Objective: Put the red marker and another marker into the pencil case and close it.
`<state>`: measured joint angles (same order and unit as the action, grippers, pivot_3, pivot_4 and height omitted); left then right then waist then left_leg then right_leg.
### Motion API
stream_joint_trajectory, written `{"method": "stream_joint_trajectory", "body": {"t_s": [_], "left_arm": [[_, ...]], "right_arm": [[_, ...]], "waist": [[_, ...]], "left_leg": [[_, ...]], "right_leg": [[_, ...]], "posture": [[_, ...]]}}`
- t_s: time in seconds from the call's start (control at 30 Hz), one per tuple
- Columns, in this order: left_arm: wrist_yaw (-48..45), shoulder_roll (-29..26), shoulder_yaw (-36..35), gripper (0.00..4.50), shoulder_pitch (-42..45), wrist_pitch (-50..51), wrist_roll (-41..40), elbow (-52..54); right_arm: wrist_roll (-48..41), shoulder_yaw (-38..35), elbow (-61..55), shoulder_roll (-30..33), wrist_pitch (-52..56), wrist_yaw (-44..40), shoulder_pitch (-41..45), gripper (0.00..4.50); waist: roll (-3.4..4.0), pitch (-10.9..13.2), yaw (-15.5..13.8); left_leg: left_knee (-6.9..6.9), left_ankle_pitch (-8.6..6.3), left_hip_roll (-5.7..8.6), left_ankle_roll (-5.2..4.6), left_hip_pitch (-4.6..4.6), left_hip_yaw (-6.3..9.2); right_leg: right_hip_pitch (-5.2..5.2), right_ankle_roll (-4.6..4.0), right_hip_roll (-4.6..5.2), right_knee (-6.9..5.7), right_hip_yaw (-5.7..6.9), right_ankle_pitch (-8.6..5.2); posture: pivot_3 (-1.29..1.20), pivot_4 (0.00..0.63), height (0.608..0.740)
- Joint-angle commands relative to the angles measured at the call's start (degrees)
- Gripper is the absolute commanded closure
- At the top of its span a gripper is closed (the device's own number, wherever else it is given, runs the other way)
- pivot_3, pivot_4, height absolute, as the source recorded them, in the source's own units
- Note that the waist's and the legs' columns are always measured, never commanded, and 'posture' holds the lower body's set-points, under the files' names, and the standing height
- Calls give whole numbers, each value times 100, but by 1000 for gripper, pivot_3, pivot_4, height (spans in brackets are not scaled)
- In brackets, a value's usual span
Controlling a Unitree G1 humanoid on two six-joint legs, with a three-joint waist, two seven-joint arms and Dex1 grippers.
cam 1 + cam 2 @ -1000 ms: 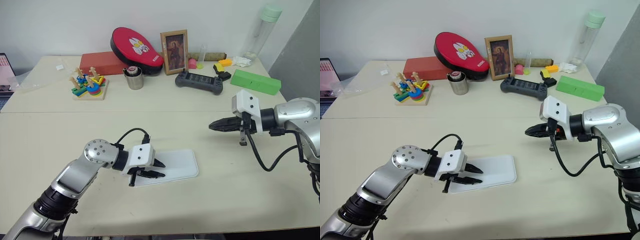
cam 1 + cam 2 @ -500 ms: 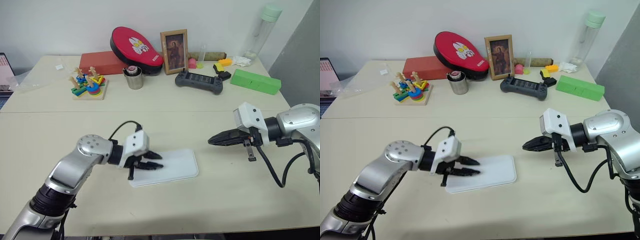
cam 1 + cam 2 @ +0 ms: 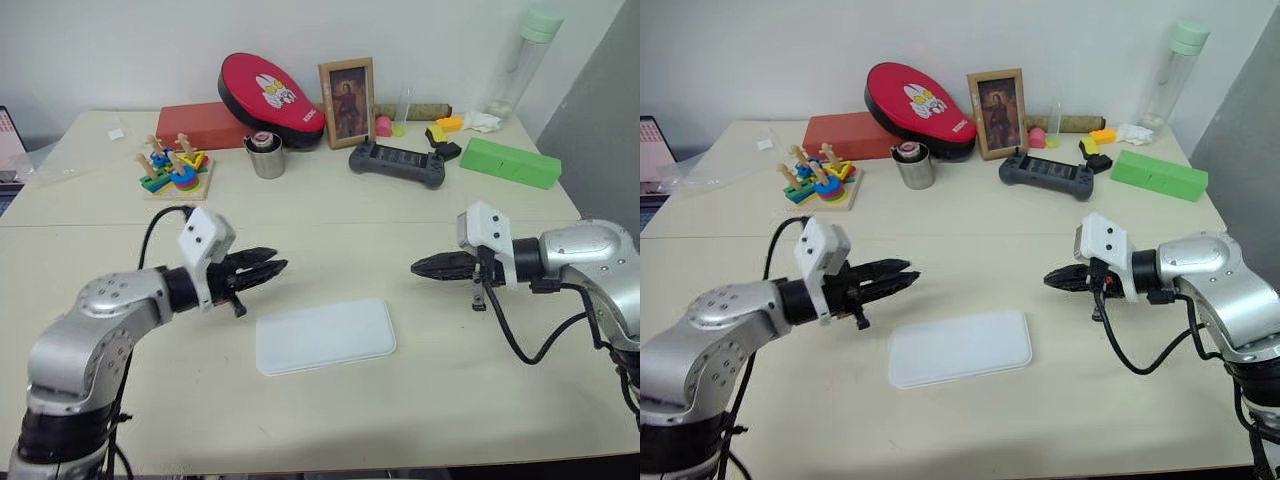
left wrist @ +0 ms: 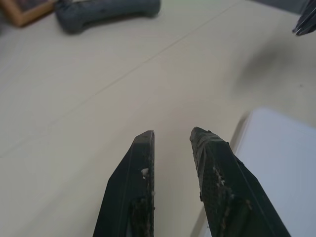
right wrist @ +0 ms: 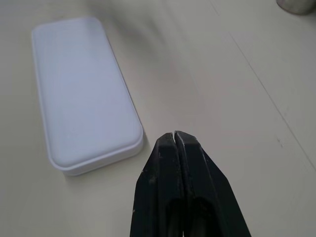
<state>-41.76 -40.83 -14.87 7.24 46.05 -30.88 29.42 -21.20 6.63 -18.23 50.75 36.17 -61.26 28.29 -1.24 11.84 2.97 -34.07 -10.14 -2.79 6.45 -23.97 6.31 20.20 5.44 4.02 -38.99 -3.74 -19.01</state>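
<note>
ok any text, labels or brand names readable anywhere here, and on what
None can be read.
red pouch: a white cartoon print, no legible letters.
framed picture: an image, no caption legible.
black controller: markings too small to read.
pencil case: plain white lid, no label.

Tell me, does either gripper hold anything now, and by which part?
Nothing is held. The left gripper has a small empty gap between its fingers; the right gripper is shut on nothing.

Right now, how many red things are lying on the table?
2: a flat red rectangular box at the table's far edge, and a red oval padded case with a cartoon print leaning on it. Smaller red items may be hidden.
</note>
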Motion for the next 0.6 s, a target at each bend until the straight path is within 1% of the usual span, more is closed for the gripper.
{"method": "stream_joint_trajectory", "body": {"t_s": [0.03,0.1,0.23,0.33,0.6], "left_arm": [[848,464,-715,3231,-767,-339,331,540],[1111,657,-821,3231,-1102,-682,599,547],[1392,900,-951,3231,-1373,-815,669,452],[1565,1099,-1082,3231,-1529,-873,614,328],[1649,1368,-1253,3231,-1954,-1172,534,104]], "right_arm": [[235,-415,246,-146,136,731,-333,4500],[406,-570,458,-238,-21,1059,-586,4500],[547,-721,727,-398,-154,1409,-846,4500],[548,-909,887,-444,-320,1511,-1104,4500],[377,-1269,935,-522,-418,1608,-1577,4500]], "waist": [[-2,0,-8],[-3,-1,-37],[-3,-1,-116],[-6,-3,-120],[-7,-4,-115]], "left_leg": [[-1,0,0,0,2,-2],[0,0,0,0,1,-2],[-2,0,0,0,3,-2],[-7,1,2,0,4,-4],[-6,0,1,0,3,-8]], "right_leg": [[-4,0,1,0,-3,0],[0,-1,1,0,-1,0],[-1,-1,1,-2,-2,1],[-6,5,1,2,-5,5],[-4,5,1,4,-8,5]], "posture": [[0,150,740],[0,150,740],[0,150,740],[0,150,740],[0,150,740]]}}
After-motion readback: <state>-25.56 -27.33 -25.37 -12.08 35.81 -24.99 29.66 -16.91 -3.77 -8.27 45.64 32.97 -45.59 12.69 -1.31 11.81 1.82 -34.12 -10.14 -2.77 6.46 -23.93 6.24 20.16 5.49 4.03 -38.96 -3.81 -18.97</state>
